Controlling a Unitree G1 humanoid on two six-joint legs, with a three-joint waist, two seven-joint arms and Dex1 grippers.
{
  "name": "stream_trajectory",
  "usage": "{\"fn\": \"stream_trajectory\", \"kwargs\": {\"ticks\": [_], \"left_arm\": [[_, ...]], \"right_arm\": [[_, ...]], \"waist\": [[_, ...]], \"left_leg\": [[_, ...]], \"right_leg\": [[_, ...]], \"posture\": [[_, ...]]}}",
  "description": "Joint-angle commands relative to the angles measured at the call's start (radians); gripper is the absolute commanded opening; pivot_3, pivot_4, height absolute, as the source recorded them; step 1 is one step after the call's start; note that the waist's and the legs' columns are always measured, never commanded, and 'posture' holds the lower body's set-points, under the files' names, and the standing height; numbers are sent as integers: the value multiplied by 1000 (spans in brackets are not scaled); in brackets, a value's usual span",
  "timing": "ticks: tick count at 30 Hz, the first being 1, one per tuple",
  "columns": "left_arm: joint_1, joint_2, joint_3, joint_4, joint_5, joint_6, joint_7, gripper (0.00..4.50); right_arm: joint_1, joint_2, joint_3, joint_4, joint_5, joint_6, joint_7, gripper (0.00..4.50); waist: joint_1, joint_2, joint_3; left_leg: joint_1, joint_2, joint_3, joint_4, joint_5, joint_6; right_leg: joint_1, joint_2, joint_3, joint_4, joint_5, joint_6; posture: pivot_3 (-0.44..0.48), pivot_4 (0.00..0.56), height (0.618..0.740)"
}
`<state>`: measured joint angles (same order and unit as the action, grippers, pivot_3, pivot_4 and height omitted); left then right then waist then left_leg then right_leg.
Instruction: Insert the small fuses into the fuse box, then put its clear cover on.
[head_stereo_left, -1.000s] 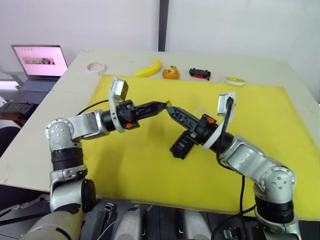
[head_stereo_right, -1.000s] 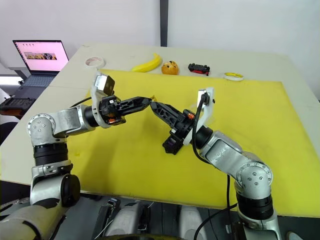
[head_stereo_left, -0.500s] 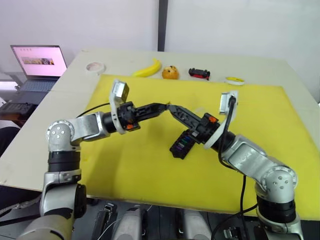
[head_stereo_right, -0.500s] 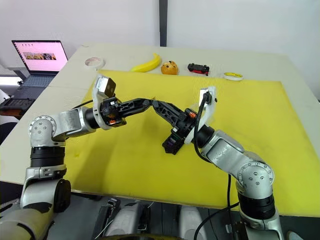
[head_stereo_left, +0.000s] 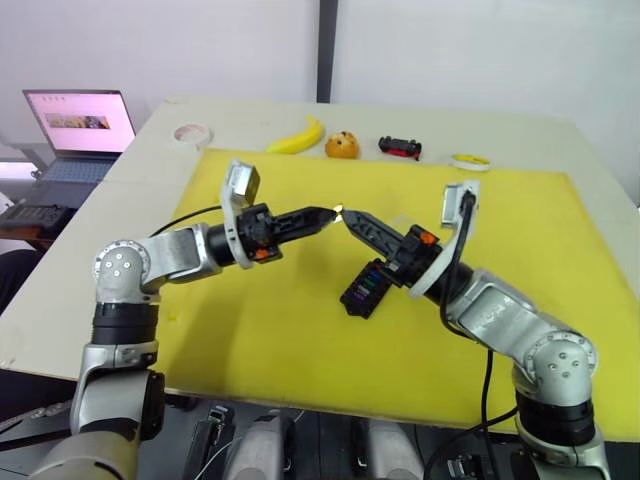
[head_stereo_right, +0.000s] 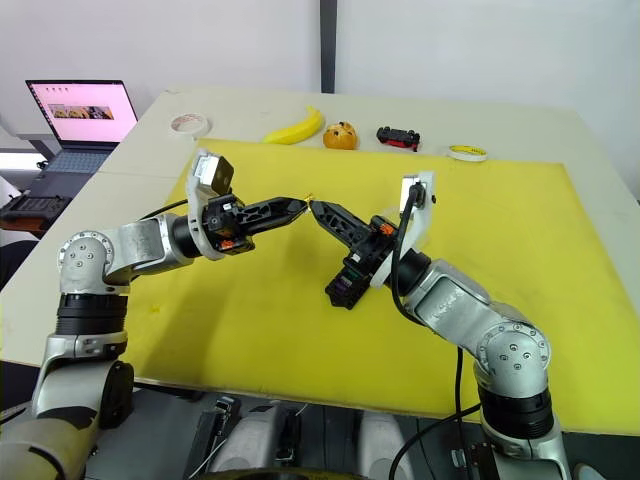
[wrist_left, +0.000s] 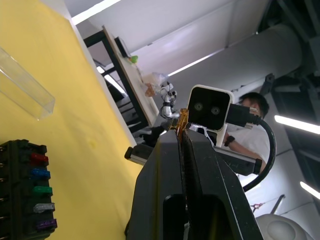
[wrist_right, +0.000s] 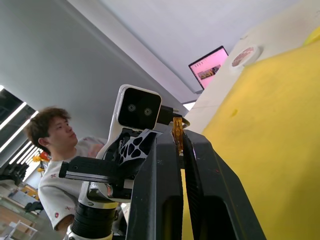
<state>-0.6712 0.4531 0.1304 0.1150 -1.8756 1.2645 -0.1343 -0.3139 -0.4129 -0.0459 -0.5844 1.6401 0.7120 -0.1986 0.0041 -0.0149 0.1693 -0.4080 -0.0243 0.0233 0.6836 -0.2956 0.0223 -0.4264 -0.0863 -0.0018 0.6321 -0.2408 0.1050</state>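
Above the yellow mat (head_stereo_left: 270, 340), the left gripper (head_stereo_left: 325, 213) and right gripper (head_stereo_left: 350, 215) are tip to tip, both clenched on the orange fuse (head_stereo_left: 338, 210) mid-handover; the fuse box (head_stereo_left: 364, 288) waits below.

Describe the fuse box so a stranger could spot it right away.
Look at the yellow mat covering the table. Near its middle, under the right gripper, lies the fuse box: a small black block, its slots holding a row of differently coloured fuses.
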Motion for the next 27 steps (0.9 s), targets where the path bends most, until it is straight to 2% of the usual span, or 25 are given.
{"fn": "stream_trajectory", "kwargs": {"ticks": [1,6,9,11,12,13,15,17,19,23,27], "left_arm": [[-12,4,-15,-17,-14,-9,-12,0],[-13,21,-24,-25,57,-3,-36,0],[-34,69,-20,-26,145,19,-140,923],[-54,109,-31,-45,232,28,-238,1857],[-76,160,-63,-82,324,12,-350,2167],[-99,234,-137,-139,469,-58,-505,2751],[-128,330,-258,-201,696,-192,-732,3653],[-153,360,-355,-190,878,-335,-864,4465],[-177,355,-422,-155,1034,-473,-955,4465],[-227,303,-521,-62,1293,-780,-1152,4465],[-261,200,-543,69,1443,-961,-1194,4465]], "right_arm": [[-6,-9,-3,-36,49,-13,8,119],[-4,-17,-8,-47,92,-22,3,119],[-3,-46,-23,-62,117,-21,-1,0],[-2,-77,-34,-71,124,-17,-2,0],[4,-122,-57,-82,129,-8,-6,0],[20,-184,-94,-93,130,9,-6,0],[48,-280,-141,-105,121,28,4,0],[72,-365,-162,-112,64,54,37,0],[90,-430,-170,-115,-3,74,69,0],[99,-553,-99,-130,-304,105,207,0],[72,-564,-6,-103,-517,91,298,0]], "waist": [[0,0,0],[0,0,0],[0,0,0],[-1,0,0],[-1,0,0],[-1,0,1],[2,1,1],[9,1,1],[10,1,1],[8,0,1],[9,0,2]], "left_leg": [[0,0,0,0,0,0],[0,0,0,0,0,0],[0,0,0,0,0,0],[0,0,0,0,0,0],[0,0,0,0,0,0],[0,1,0,0,0,0],[-1,1,1,0,-1,1],[0,1,2,-1,-1,2],[0,1,3,-1,-2,3],[-1,2,3,0,-2,3],[-1,3,4,0,-2,4]], "right_leg": [[0,0,0,0,0,0],[0,0,0,0,0,0],[0,1,0,0,0,0],[0,2,0,0,0,0],[0,3,0,0,0,0],[0,4,0,-1,0,0],[0,4,0,-2,-2,-4],[1,4,1,-4,-3,-5],[3,4,1,-5,-5,-8],[2,3,1,-6,-5,-9],[1,3,1,-6,-5,-8]], "posture": [[0,150,740],[0,150,740],[0,150,740],[0,150,740],[0,150,740],[0,150,740],[0,150,740],[0,150,740],[0,150,740],[0,150,740],[0,150,740]]}}
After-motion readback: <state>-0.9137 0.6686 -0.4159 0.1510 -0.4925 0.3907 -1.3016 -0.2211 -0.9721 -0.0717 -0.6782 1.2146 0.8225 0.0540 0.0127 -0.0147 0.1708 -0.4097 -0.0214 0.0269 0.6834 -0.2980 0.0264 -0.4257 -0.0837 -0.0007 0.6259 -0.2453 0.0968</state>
